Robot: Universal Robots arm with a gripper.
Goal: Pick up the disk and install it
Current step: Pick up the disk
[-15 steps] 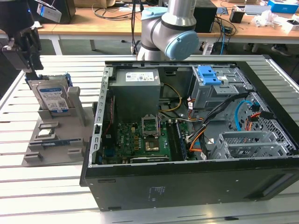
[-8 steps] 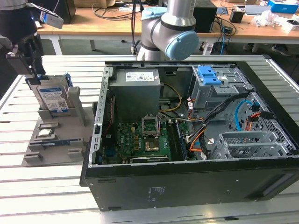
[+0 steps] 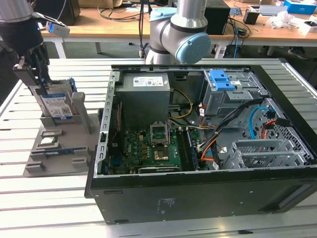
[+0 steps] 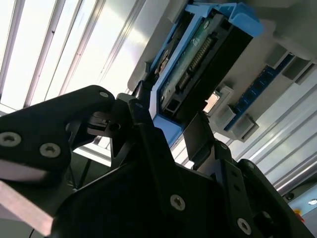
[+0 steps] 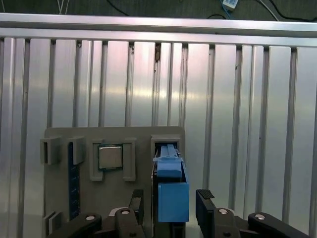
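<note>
The disk [image 3: 57, 106] stands on edge in a slot of the grey holder [image 3: 64, 148] at the exterior view's left, its blue-and-white label facing out. My gripper [image 3: 36, 74] hangs right over it. In the first wrist view the disk's blue rail [image 5: 171, 193] lies between my two fingers [image 5: 137, 201], with a narrow gap on each side. In the second wrist view my gripper [image 4: 171, 126] straddles the disk's connector end [image 4: 198, 64]. The gripper is open around the disk.
The open computer case [image 3: 198, 198] fills the exterior view's right, with a grey power-supply box [image 3: 143, 87], a motherboard [image 3: 153, 144] and a drive cage with a blue caddy [image 3: 221, 79]. The holder also carries a processor chip [image 5: 110, 157] and a blue memory stick [image 5: 74, 183].
</note>
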